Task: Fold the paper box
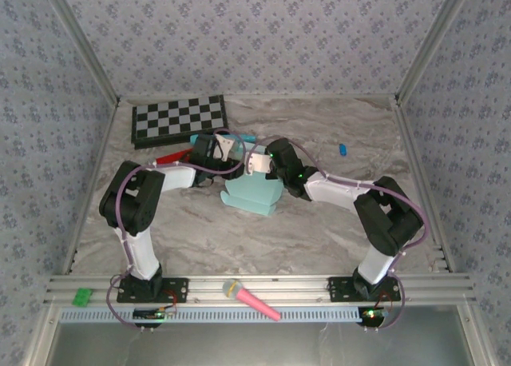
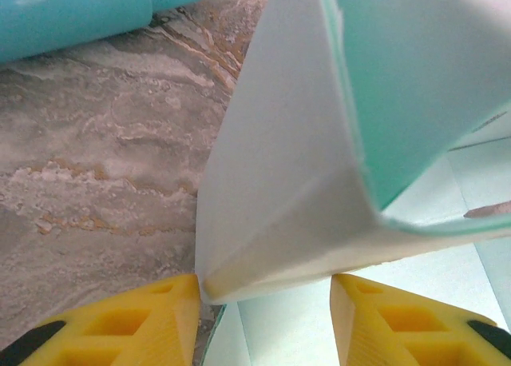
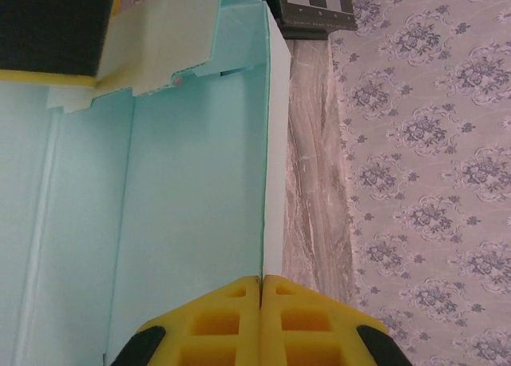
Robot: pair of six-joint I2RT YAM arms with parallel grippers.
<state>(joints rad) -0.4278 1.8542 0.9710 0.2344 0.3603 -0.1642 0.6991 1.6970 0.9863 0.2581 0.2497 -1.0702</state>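
The paper box (image 1: 254, 194) is being clamped by the right gripper (image 3: 262, 290) and straddled by the parted left gripper (image 2: 263, 298), grip unclear.

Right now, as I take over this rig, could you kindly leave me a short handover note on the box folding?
Left gripper: fingers parted on either side of a raised fold of the paper box.
Right gripper: fingers shut on the edge of an upright panel.
Box: mid-table, between both grippers, in front of the checkerboard.
Done: some panels creased and stood up.
Left: it is open; flaps and tabs not yet tucked in.
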